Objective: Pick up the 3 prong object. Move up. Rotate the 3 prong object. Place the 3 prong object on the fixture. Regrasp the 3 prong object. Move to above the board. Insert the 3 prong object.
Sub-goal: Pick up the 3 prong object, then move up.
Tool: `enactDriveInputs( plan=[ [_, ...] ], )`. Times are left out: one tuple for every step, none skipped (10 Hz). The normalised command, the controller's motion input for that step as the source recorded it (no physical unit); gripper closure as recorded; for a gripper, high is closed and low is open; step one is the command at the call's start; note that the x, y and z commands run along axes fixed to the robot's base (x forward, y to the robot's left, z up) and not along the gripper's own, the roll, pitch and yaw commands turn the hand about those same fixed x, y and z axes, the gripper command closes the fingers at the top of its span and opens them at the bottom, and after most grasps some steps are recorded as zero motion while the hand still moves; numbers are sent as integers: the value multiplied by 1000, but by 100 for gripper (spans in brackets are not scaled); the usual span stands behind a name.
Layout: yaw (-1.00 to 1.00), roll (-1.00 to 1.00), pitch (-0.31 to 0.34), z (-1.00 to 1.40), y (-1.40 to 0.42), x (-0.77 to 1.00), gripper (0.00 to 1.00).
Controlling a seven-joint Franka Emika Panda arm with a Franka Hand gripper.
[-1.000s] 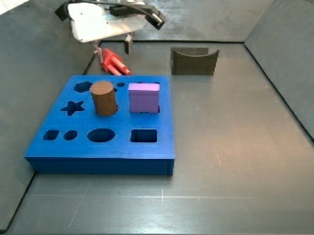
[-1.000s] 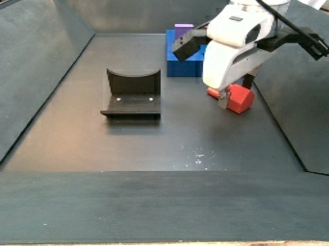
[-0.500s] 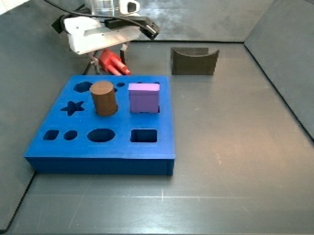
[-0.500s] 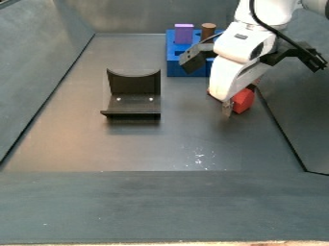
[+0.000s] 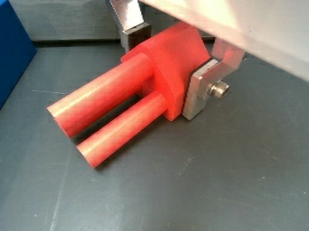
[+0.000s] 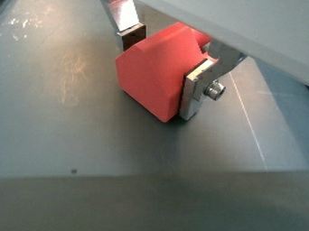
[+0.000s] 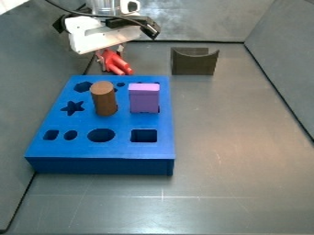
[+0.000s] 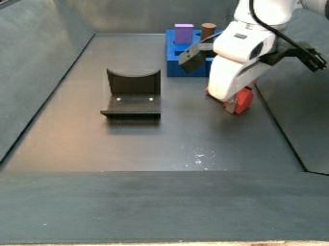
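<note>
both wrist views show the silver two-finger gripper [image 5: 171, 61] clamped on the small red plastic 3 prong object [image 5: 130, 101], low by the floor's back edge behind the large flat blue board [image 7: 105, 128].

The gripper [image 5: 169, 56] hangs low over the floor, its white body pointing downward in both side views [image 7: 113, 55] [image 8: 238, 94]. Its jaws are closed on the 3 prong object [image 5: 126, 101], one silver finger [image 6: 203, 83] pressed against each side.
</note>
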Motion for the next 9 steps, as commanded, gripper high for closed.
enactDriveInputs(
  plan=[
    [0,0,0,0,0,0,100],
    [0,0,0,0,0,0,100],
    [0,0,0,0,0,0,100],
    [0,0,0,0,0,0,100],
    [0,0,0,0,0,0,100],
    [0,0,0,0,0,0,100],
    [0,0,0,0,0,0,100],
    [0,0,0,0,0,0,100],
    [0,0,0,833,0,0,100]
  ],
)
